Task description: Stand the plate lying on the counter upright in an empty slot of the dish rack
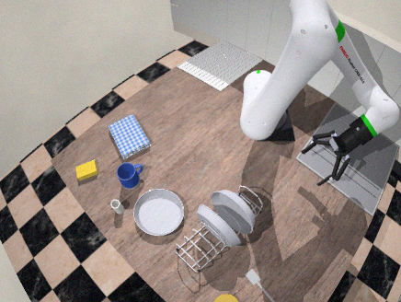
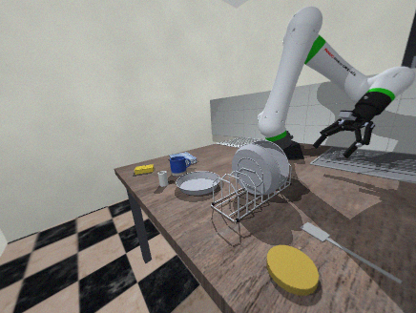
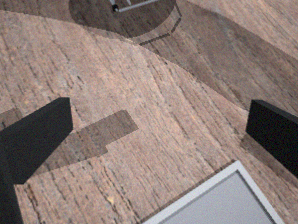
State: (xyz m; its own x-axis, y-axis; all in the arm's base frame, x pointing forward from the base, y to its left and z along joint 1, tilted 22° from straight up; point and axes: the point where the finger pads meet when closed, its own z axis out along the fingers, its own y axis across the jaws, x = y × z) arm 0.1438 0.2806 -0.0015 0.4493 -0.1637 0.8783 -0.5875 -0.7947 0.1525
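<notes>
The plate [image 1: 158,213] [image 2: 197,182] lies flat on the wooden counter, left of the wire dish rack [image 1: 200,249] [image 2: 229,198]. Two other plates [image 1: 219,226] [image 1: 235,210] stand in the rack's back slots; in the exterior view they [image 2: 260,164] overlap. The rack's front slots are empty. My gripper [image 1: 314,166] [image 2: 331,149] [image 3: 159,114] is open and empty. It hangs above the counter, well to the right of the rack and far from the lying plate. In the wrist view it looks down on bare wood.
A grey draining mat [image 1: 368,172] [image 2: 372,162] [image 3: 220,200] lies under and behind the gripper. A blue mug [image 1: 129,175] [image 2: 177,164], small white cup [image 1: 118,206] [image 2: 162,178], yellow sponge [image 1: 86,169], checked cloth [image 1: 129,135], yellow disc [image 2: 292,269] and spatula [image 2: 334,240] also lie on the counter.
</notes>
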